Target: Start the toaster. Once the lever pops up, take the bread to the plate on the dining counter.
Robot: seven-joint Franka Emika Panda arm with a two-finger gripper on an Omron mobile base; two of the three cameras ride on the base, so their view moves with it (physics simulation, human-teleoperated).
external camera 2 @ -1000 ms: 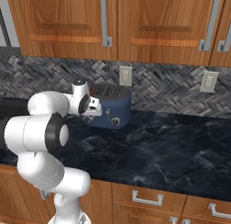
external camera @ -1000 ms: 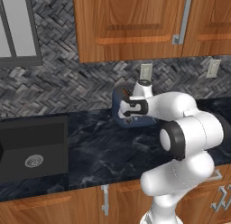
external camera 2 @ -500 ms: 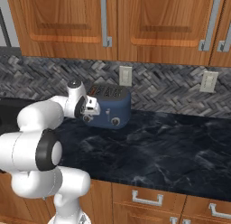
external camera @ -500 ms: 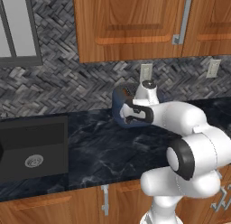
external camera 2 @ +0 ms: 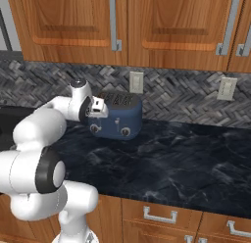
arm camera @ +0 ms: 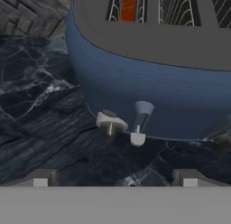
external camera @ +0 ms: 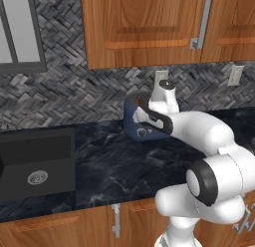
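Wall cabinets (external camera 2: 162,26), warm brown wood with long silver handles, run across the top of both base views. Backsplash (external camera: 69,94), grey herringbone tile, carries two pale wall outlets (external camera 2: 136,82) behind the work area. Counter (external camera 2: 186,163), black marble with white veining, wooden drawer fronts with silver pulls below. Sink (external camera: 37,164), dark basin with a round metal drain, set into the counter well to the left of the arm. Toaster (external camera 2: 120,119), dark blue rounded box, stands on the counter against the backsplash just below one outlet; grey top with slots, small silver knobs low on its front. In the hand view the toaster (arm camera: 153,87) sits close ahead, one slot holding an orange-brown slice of bread, a blue lever (arm camera: 142,111) and a pale knob (arm camera: 111,123) projecting from the near face just above the counter. Gripper (arm camera: 114,177), at the toaster's left end in the right base view, points at the lever side; its jaws stand spread wide apart with nothing between them, both tips low in the hand view and short of the toaster.
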